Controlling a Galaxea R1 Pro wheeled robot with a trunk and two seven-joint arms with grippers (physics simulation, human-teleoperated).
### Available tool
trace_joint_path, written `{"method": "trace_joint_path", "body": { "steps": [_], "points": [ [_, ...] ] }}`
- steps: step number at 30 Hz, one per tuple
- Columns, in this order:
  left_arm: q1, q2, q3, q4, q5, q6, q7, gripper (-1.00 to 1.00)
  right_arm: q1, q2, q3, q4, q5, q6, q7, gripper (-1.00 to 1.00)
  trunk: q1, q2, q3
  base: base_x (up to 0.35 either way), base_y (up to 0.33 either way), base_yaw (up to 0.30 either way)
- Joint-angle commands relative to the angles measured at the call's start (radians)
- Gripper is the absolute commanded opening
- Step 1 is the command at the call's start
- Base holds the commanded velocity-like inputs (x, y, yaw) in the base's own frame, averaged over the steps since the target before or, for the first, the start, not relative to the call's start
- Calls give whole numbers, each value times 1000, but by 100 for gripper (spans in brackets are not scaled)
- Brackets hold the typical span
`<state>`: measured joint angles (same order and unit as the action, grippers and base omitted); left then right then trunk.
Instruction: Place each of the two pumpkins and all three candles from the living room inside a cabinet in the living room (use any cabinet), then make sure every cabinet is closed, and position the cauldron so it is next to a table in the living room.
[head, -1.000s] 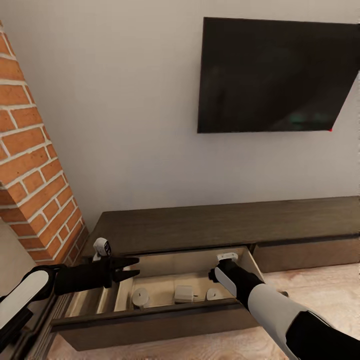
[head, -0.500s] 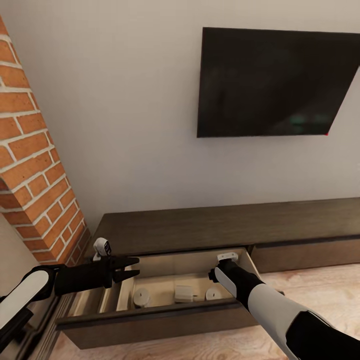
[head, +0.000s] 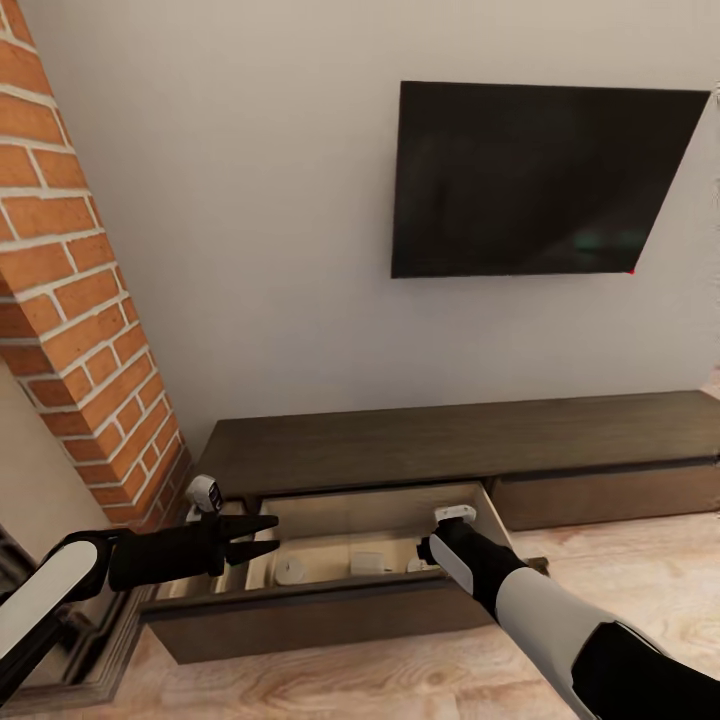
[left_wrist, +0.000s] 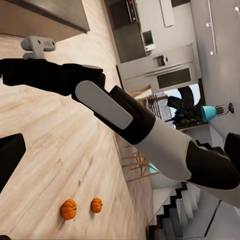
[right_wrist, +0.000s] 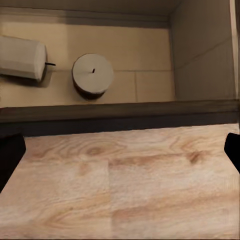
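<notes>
The long dark cabinet stands under the wall, its left drawer pulled open. Three candles lie on its pale floor; one is at the left. In the right wrist view one candle stands upright and another candle lies on its side. My left gripper hangs open and empty over the drawer's left end. My right gripper is open and empty above the drawer's front edge near its right end. Two orange pumpkins sit side by side on the wooden floor behind me.
A black TV hangs on the wall above the cabinet. A brick column rises at the left, close to my left arm. Wooden floor lies in front of the cabinet. A distant kitchen and stairs are in the left wrist view.
The whole head view has shifted: the TV sits lower and the cabinet looks a little farther off, so the camera moved. Both grippers keep their pose; the candles stay in the drawer.
</notes>
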<state>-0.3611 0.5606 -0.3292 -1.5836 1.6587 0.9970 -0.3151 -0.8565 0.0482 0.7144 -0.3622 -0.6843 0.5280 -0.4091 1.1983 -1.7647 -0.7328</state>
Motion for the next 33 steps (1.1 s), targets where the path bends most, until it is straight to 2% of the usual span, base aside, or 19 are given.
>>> {"method": "trace_joint_path", "body": {
  "steps": [1,9,15,19,21,24,26,29,30,31,32,33],
  "points": [
    [-1,1,-1,1,-7,0,-9,100,-1,-1,9,-1,-11,3,-8,100,-5,7,2,-343,0,0],
    [-1,1,3,1,-11,-1,-5,100,-1,0,8,-1,-11,3,-8,100,-35,63,27,-334,0,0],
    [-2,0,6,1,-16,-3,6,100,-1,-1,9,-1,-11,3,-8,100,-58,105,46,-200,0,0],
    [-2,-2,8,1,-19,-5,60,100,-1,0,9,-1,-11,2,-8,100,-74,133,59,-171,0,0],
    [-2,-7,6,1,-19,-6,112,100,-1,0,9,-1,-11,-2,-7,100,-81,147,65,-280,0,0],
    [-2,-23,3,3,-19,-9,237,100,-1,0,11,-1,-9,-27,-4,100,-93,168,74,-329,0,0],
    [-2,-50,3,10,-19,-10,320,100,-1,-2,11,-1,-8,-33,-3,100,-100,182,81,-341,0,0],
    [-2,-82,2,12,-19,-10,403,100,-1,-5,11,-1,-9,-39,-2,100,-100,182,81,-300,0,0],
    [-2,-106,-4,19,-19,-11,469,100,-1,-7,10,-1,-9,-41,-2,100,-100,182,81,-204,0,0],
    [-2,-120,-16,33,-21,-12,512,100,-1,-8,9,-1,-9,-43,-2,100,-100,182,81,-177,0,0],
    [-2,-142,-44,69,-25,-14,575,100,-1,-9,8,-1,-9,-48,-2,100,-100,182,81,-216,0,0],
    [-2,-157,-62,89,-36,-14,612,100,-1,-9,7,-1,-10,-52,-2,100,-100,182,81,-264,0,0]
  ]
}}
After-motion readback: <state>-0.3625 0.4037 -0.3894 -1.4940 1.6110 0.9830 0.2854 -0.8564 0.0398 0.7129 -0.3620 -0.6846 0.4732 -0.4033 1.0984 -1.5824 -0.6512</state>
